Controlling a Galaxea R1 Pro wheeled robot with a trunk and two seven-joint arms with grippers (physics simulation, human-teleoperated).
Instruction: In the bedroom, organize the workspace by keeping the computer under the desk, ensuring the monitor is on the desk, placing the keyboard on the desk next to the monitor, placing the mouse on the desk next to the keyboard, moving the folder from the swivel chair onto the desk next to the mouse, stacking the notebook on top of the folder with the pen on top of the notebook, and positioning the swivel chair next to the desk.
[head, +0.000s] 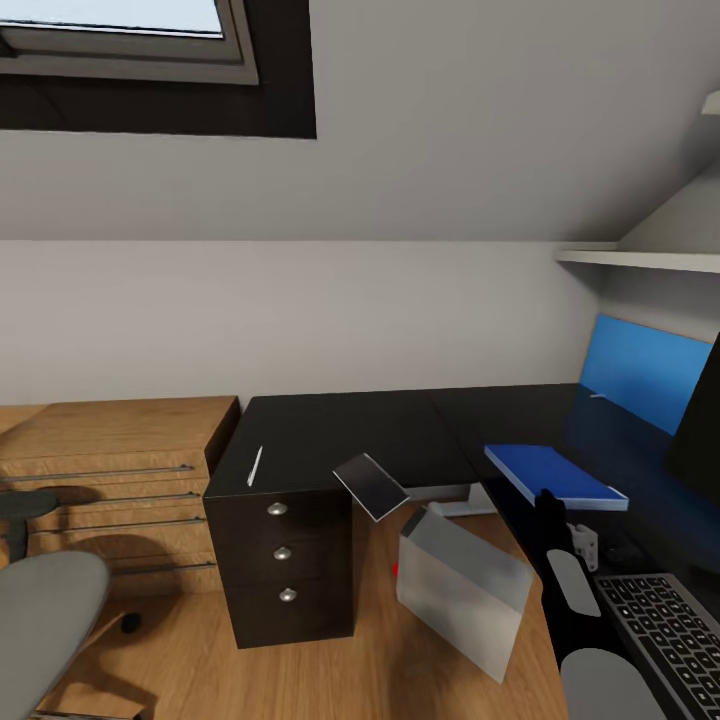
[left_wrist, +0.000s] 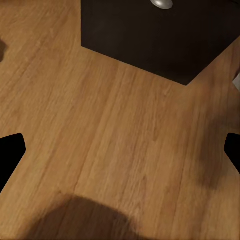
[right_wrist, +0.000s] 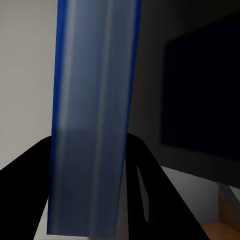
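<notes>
The keyboard lies nearest, at the counter's front right edge, with the right arm reaching over that edge beside it. The right claw is clenched on the blue folder, its fingers on either side of the folder's page edge. The folder sits tilted, its near corner, like the rest, over the black top. The monitor stands right of the folder, at the counter's right side, close to it.

Left of the keyboard, on the floor in the counter's inner corner, the grey computer leans tilted, not tucked under the top. Just above it the notebook hangs over the counter's inner edge, tilted. The drawer unit stands left of the computer, with a narrow strip of floor between them.

The pen lies on the counter above the drawers, close to the left edge. The chair is well left of the drawer unit, with open floor between. In the left wrist view, the left claw is released, fingers wide apart over bare floor just off the drawer unit's bottom corner.

A wooden chest stands against the counter's left side.
</notes>
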